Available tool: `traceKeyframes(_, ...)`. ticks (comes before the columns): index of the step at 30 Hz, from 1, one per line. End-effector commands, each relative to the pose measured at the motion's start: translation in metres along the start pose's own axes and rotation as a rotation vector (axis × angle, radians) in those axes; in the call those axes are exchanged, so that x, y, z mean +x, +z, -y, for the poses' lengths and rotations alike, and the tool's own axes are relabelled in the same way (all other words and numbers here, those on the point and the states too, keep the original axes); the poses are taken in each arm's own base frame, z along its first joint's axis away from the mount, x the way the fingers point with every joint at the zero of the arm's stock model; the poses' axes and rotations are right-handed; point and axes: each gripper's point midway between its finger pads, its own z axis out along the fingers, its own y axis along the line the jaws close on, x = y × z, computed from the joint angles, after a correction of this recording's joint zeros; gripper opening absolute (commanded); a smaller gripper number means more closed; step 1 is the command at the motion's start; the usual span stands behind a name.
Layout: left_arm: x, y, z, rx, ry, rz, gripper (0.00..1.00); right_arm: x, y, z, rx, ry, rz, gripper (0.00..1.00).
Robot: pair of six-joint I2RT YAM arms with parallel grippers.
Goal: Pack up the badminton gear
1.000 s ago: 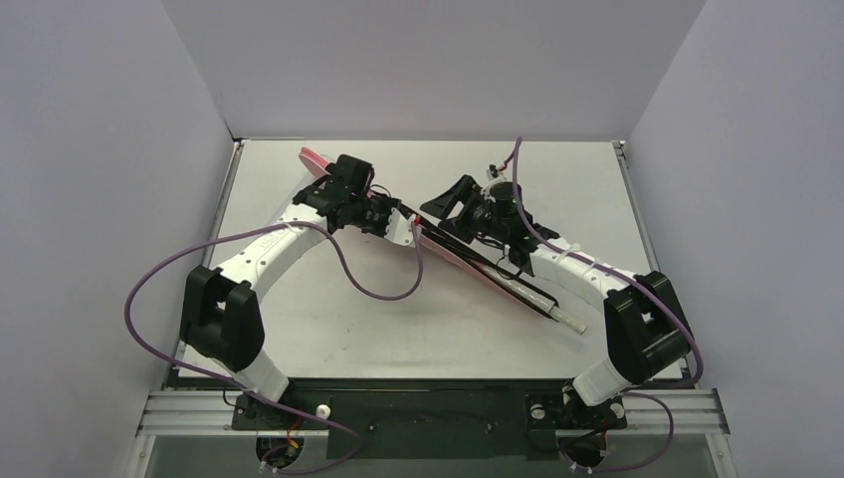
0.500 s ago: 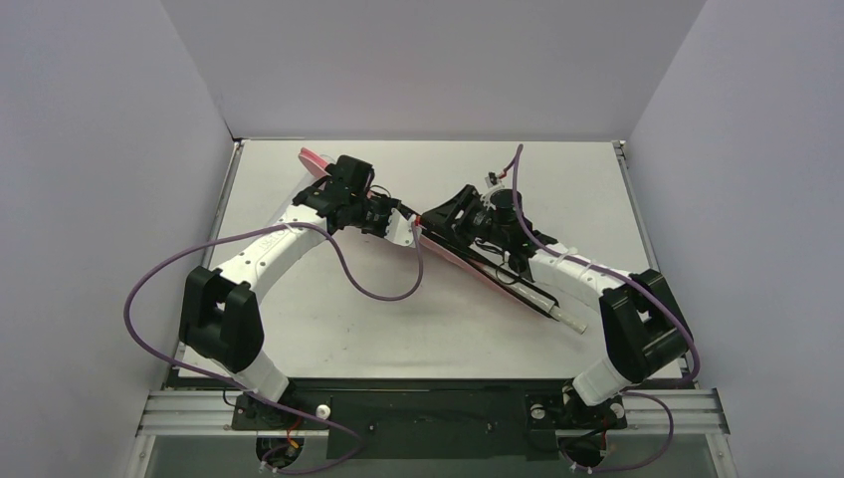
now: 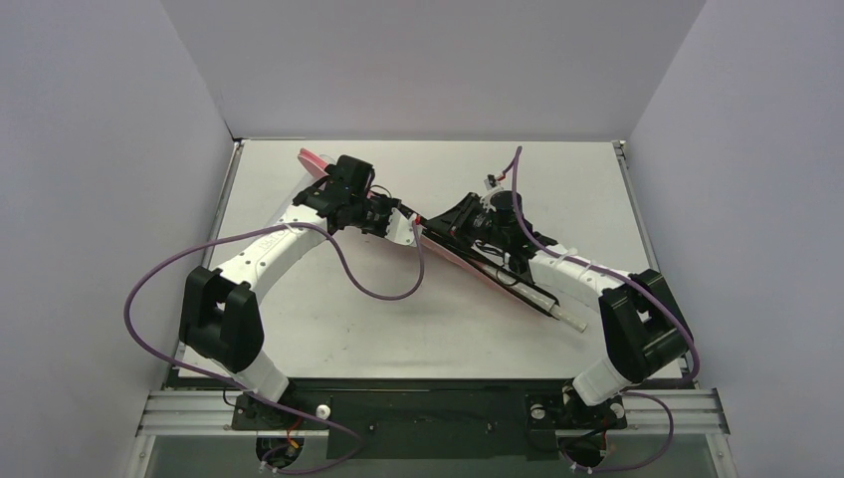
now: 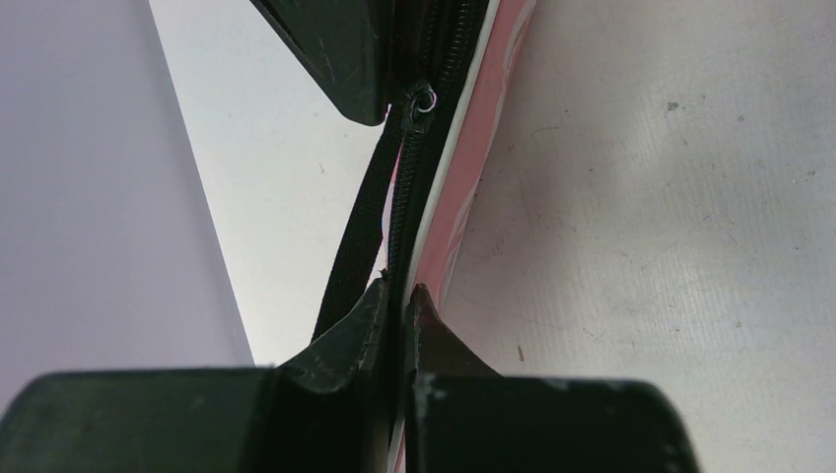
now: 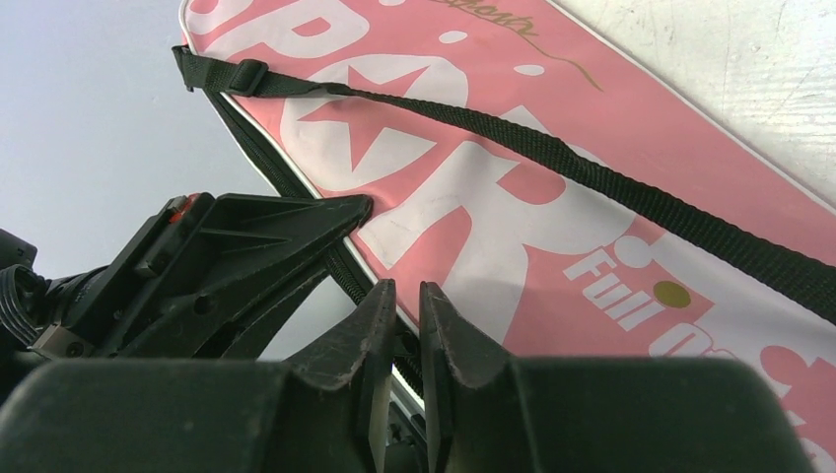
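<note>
The pink "SPORT" cover (image 3: 468,263) lies slantwise across the table, wide end at the far left, its black strap (image 5: 592,177) running across its face. A white rod-like end (image 3: 571,321) sticks out of its narrow end; rackets and shuttlecocks do not show. My left gripper (image 3: 396,214) is shut on the cover's black zipper edge (image 4: 399,294). Just beyond it sits the zipper slider (image 4: 424,99). My right gripper (image 3: 435,221) meets the same edge from the other side. Its jaws (image 5: 404,288) are closed to a thin slit over the zipper edge, close to the left gripper's fingers (image 5: 325,222).
The white table (image 3: 328,329) is boxed in by grey walls on the left, back and right. Purple cables (image 3: 378,289) loop off both arms above the table. The two arm bases stand at the near edge.
My right gripper has gone from wide open to nearly shut and moved a little toward the near side and down, onto the cover's edge. The left arm and the cover have stayed put.
</note>
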Motion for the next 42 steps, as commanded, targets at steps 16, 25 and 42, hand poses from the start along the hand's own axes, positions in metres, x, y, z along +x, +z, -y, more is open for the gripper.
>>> traceKeyframes(16, -0.018, -0.016, -0.03, -0.099, 0.031, 0.027, 0.0, -0.011, -0.02, -0.035, -0.089, -0.07, 0.046, 0.0)
traceKeyframes(25, -0.018, -0.017, -0.031, -0.103, 0.022, 0.022, 0.0, -0.014, -0.03, -0.021, -0.03, -0.092, 0.062, 0.0)
traceKeyframes(42, -0.017, -0.019, -0.033, -0.11, 0.025, 0.015, 0.0, -0.022, -0.092, 0.015, 0.118, -0.202, 0.11, 0.0)
